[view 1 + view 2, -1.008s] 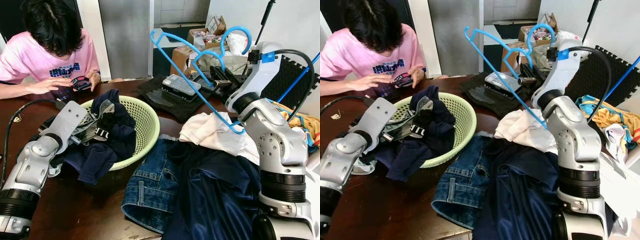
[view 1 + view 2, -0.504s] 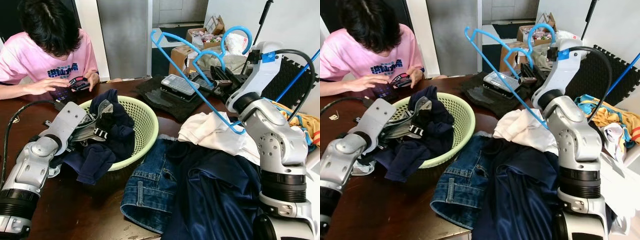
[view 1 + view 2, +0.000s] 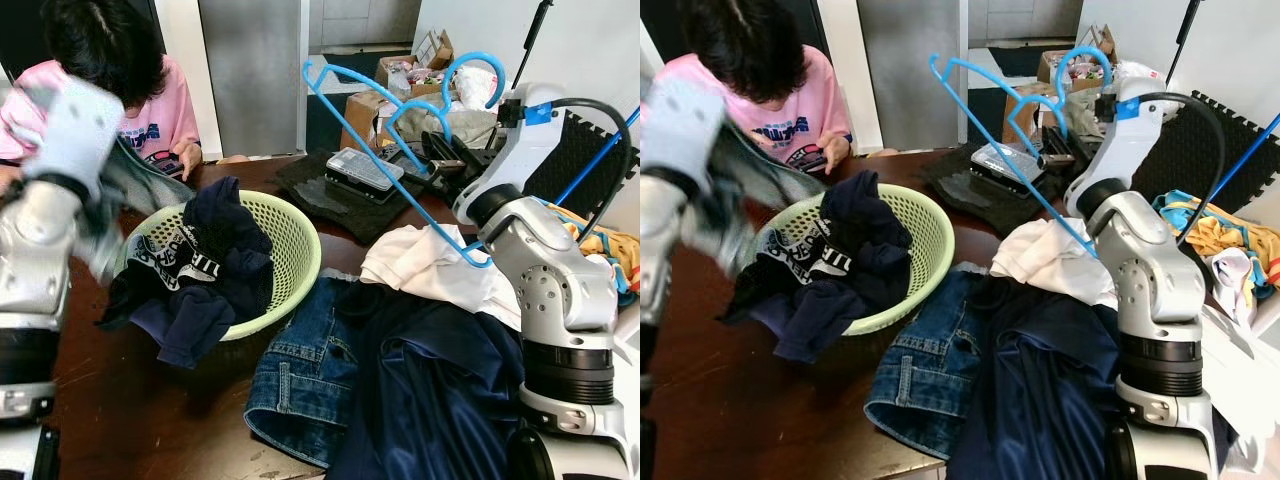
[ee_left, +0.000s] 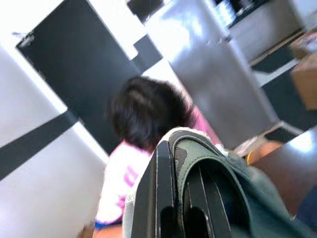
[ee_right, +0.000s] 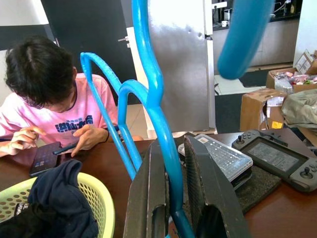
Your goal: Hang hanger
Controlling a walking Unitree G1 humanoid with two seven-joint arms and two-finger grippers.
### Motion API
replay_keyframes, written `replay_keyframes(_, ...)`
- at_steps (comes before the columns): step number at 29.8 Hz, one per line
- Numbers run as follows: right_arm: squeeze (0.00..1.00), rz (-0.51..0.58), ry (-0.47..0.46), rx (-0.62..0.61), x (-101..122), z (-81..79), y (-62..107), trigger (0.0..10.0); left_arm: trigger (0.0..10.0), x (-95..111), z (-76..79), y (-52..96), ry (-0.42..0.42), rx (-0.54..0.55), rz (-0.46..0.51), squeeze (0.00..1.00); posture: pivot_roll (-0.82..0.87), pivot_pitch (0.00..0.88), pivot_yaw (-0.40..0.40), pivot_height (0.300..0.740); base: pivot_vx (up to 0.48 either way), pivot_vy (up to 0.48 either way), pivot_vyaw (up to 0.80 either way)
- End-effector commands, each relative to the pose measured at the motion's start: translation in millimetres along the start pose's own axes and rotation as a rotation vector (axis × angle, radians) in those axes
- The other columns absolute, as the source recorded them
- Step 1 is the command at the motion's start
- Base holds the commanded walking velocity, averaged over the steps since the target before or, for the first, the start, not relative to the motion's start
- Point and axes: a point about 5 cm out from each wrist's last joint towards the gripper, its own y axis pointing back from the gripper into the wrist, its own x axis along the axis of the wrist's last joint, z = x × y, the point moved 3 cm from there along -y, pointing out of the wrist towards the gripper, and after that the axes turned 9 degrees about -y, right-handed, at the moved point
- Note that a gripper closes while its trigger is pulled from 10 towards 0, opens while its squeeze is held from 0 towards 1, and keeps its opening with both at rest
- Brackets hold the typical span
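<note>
While the right gripper stands raised over the far side of the dark wooden table, its two black fingers are closed on the stem of a blue plastic hanger, which it holds up in the air with the hook curling above the wrist and one long arm slanting down toward a white garment. The hanger touches nothing else that can be made out. The left gripper is lifted high at the near left, blurred in the head views; in its wrist view the fingers are clamped on a fold of grey-green cloth, which trails down toward a pale green laundry basket. The basket holds a heap of dark navy clothes, some of it spilling over the rim onto the table. Just beside the basket lie blue jeans and a dark navy garment, overlapping each other, with the white garment at their far edge. Beyond them a black mat carries a handheld controller and a plastic case with a clear lid. A person in a pink shirt sits at the far left corner, head bent, both hands at a phone on the table.
</note>
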Motion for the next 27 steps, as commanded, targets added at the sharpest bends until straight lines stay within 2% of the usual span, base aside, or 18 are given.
replay_keyframes(1,0.00,0.006,-0.009,0.018,0.8,-3.5,-1.6,10.0,0.0,22.9,1.1,-2.3,0.040,-0.024,0.096,0.00,0.04,0.071,-0.020,0.740,0.000,0.000,0.00)
replay_keyframes(2,0.00,0.006,-0.009,0.018,0.8,-3.5,-1.6,10.0,0.0,22.9,1.1,-2.3,0.040,-0.024,0.096,0.00,0.04,0.071,-0.020,0.740,0.000,0.000,0.00)
replay_keyframes(3,0.00,0.015,-0.023,0.030,2.0,-5.0,-1.6,10.0,1.2,41.5,4.7,-3.8,0.118,-0.056,0.165,0.00,0.04,0.071,-0.020,0.740,0.000,0.000,0.00)
replay_keyframes(4,0.00,0.015,-0.023,0.030,2.0,-5.0,-1.6,10.0,1.2,41.5,4.7,-3.8,0.118,-0.056,0.165,0.00,0.04,0.071,-0.020,0.740,0.000,0.000,0.00)
replay_keyframes(5,0.00,0.030,-0.044,0.055,3.9,-7.9,-1.1,10.0,3.3,60.0,6.6,-4.4,0.199,-0.086,0.238,0.00,0.05,0.071,-0.019,0.740,0.000,0.000,0.00)
replay_keyframes(6,0.00,0.057,-0.087,0.098,7.5,-13.2,0.2,10.0,8.0,76.8,8.0,-4.7,0.296,-0.123,0.300,0.00,0.05,0.071,-0.017,0.740,0.000,0.000,0.00)
replay_keyframes(7,0.00,0.057,-0.087,0.098,7.5,-13.2,0.2,10.0,8.0,76.8,8.0,-4.7,0.296,-0.123,0.300,0.00,0.05,0.071,-0.017,0.740,0.000,0.000,0.00)
replay_keyframes(8,0.00,0.091,-0.140,0.139,12.0,-18.1,1.9,10.0,10.0,90.7,9.1,-5.1,0.396,-0.160,0.349,0.00,0.05,0.070,-0.015,0.740,0.000,0.000,0.00)
replay_keyframes(9,0.00,0.091,-0.140,0.139,12.0,-18.1,1.9,10.0,10.0,90.7,9.1,-5.1,0.396,-0.160,0.349,0.00,0.05,0.070,-0.015,0.740,0.000,0.000,0.00)
replay_keyframes(11,0.00,0.147,-0.224,0.184,19.4,-22.5,5.0,10.0,10.0,101.9,8.4,-6.9,0.504,-0.188,0.382,0.00,0.05,0.069,-0.012,0.740,0.000,0.000,0.00)
replay_keyframes(13,0.00,0.160,-0.244,0.190,21.1,-22.7,5.7,10.0,10.0,103.6,7.6,-7.1,0.522,-0.184,0.385,0.00,0.05,0.069,-0.012,0.740,0.000,0.000,0.00)
replay_keyframes(14,0.00,0.185,-0.267,0.198,24.5,-21.9,7.6,10.0,10.0,104.1,7.2,-8.9,0.596,-0.195,0.381,0.00,0.05,0.069,-0.009,0.740,0.000,0.000,0.00)
replay_keyframes(15,0.00,0.185,-0.267,0.198,24.5,-21.9,7.6,10.0,10.0,104.1,7.2,-8.9,0.596,-0.195,0.381,0.00,0.05,0.069,-0.009,0.740,0.000,0.000,0.00)
replay_keyframes(18,0.00,0.228,-0.307,0.210,30.0,-20.3,11.1,10.0,10.0,104.3,8.7,-11.4,0.695,-0.221,0.371,0.00,0.04,0.069,-0.005,0.740,0.000,0.000,0.00)
replay_keyframes(23,0.00,0.244,-0.322,0.221,32.1,-19.9,13.1,10.0,10.0,105.0,17.6,-10.1,0.731,-0.255,0.361,0.00,0.04,0.069,-0.004,0.740,-0.236,0.000,0.00)
replay_keyframes(24,0.00,0.247,-0.325,0.229,32.6,-19.8,14.3,10.0,10.0,105.7,26.8,-7.5,0.751,-0.288,0.351,0.00,0.04,0.069,-0.004,0.740,-0.446,0.000,0.00)
replay_keyframes(26,0.00,0.247,-0.325,0.229,32.6,-19.8,14.3,10.0,10.0,105.7,26.8,-7.5,0.751,-0.288,0.351,0.00,0.04,0.069,-0.004,0.740,-0.446,0.000,0.00)
replay_keyframes(27,0.00,0.242,-0.321,0.234,31.2,-20.0,15.2,10.0,10.0,104.9,36.0,-4.3,0.773,-0.315,0.334,0.00,0.04,0.073,-0.004,0.740,-0.326,0.000,0.00)
